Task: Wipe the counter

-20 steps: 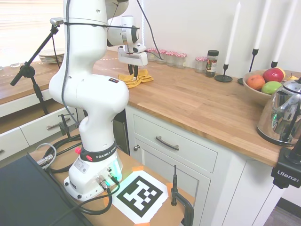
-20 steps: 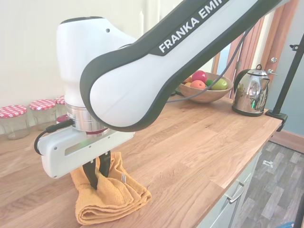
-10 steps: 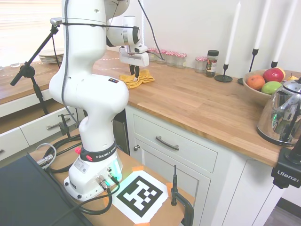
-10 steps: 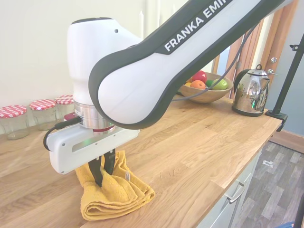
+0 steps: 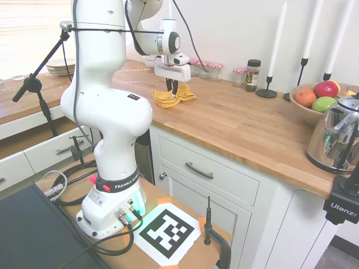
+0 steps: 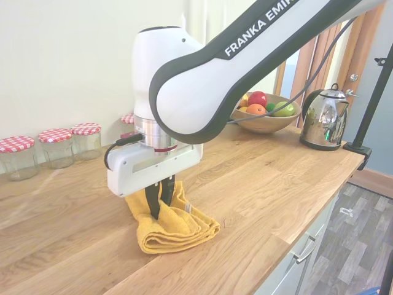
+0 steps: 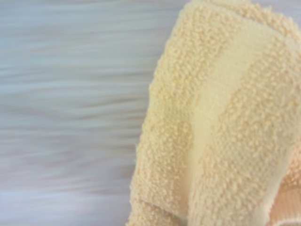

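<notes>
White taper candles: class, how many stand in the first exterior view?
3, all at the back of the counter: one beside the spice jar, one at the fruit bowl's left edge, one behind it. The arm may hide more.

"FRANKA EMI" — cut off by the frame — runs along the arm (image 6: 258, 27); "Ulanzi" sits on a black clamp (image 5: 342, 207) at the right.

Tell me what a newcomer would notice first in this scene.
First, the big white arm's gripper, shut on a folded yellow towel pressed against the wooden counter. Then the far end: a shiny kettle beside a fruit bowl, with red-checked jars along the wall.
</notes>
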Motion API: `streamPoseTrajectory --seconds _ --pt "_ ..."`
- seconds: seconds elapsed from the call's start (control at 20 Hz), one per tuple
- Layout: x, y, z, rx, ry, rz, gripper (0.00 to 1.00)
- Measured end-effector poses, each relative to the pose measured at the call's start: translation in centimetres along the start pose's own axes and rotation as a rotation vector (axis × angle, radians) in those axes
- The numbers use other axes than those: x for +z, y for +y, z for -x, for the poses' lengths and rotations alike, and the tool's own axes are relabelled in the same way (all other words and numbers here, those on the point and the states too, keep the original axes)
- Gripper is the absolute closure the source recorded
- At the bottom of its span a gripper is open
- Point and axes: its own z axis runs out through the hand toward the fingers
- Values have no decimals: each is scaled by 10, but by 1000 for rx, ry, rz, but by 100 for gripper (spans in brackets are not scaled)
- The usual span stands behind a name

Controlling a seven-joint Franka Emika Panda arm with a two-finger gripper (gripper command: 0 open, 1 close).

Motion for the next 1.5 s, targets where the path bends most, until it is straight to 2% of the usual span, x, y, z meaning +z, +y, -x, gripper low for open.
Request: streamPoseTrajectory --seconds 0.45,1.1,1.5 --pt "0 83 -99 42 -39 -14 100" --pt "2 185 -190 115 -86 -86 100" --pt "4 249 -228 157 -101 -124 100"
